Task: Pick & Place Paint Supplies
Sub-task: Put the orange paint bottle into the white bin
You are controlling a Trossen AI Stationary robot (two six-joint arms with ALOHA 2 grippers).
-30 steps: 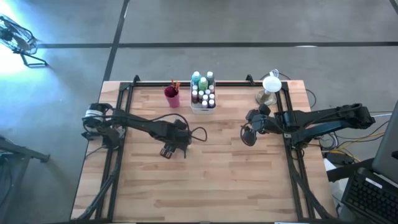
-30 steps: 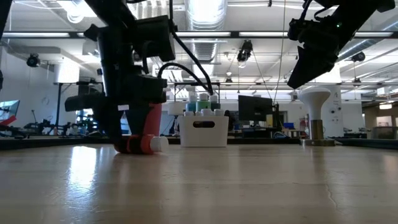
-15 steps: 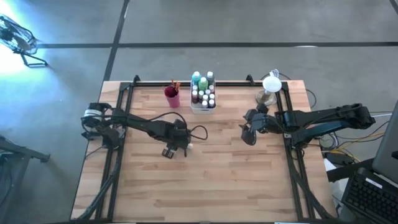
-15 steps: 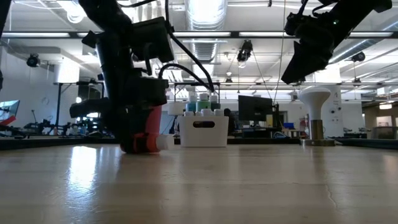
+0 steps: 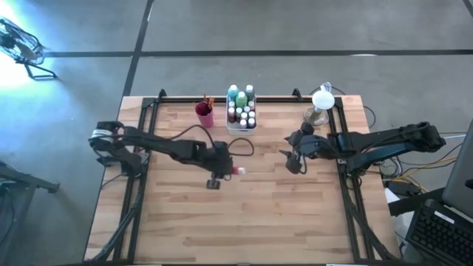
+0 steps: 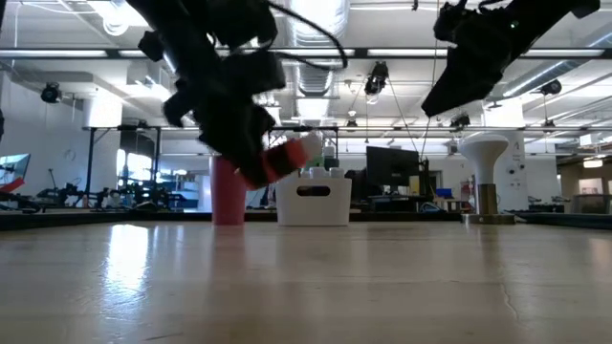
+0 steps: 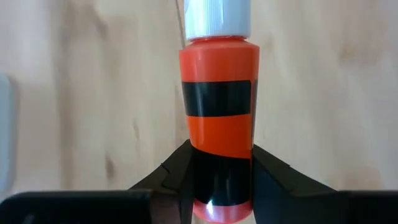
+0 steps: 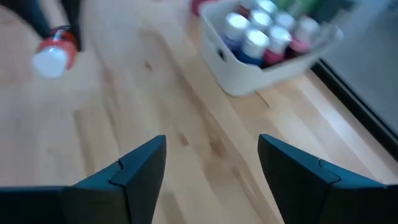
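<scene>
We see a red paint bottle (image 7: 219, 112) with a white cap (image 7: 217, 17) and a black label band clamped between the fingers (image 7: 177, 177) of the left gripper (image 5: 219, 174). The fingers are closed against its lower body, the cap pointing away from the wrist. In the low view the red paint bottle (image 6: 287, 159) hangs tilted, clear of the wooden table (image 6: 306, 287), cap end higher than the base. From above, its cap shows just past the gripper's tip, toward the middle of the table (image 5: 244, 214).

Beyond the left gripper, toward the far edge, we find the white tray (image 5: 240, 127) packed with upright paint bottles (image 5: 241, 103) in green, teal, red and purple, mostly white-capped. Just beside the tray stands the magenta cup (image 5: 204, 114) with brushes (image 5: 208, 100) sticking out of it.

The right gripper (image 5: 295, 158) hangs above the table, well apart from the left one, its two fingers (image 8: 140, 171) spread wide with nothing between them. Ahead of it, the right wrist view takes in the tray (image 8: 267, 59) with its bottles and, farther off, the held bottle (image 8: 55, 55). A white lamp-like stand (image 5: 321, 103) sits at the far right corner.
</scene>
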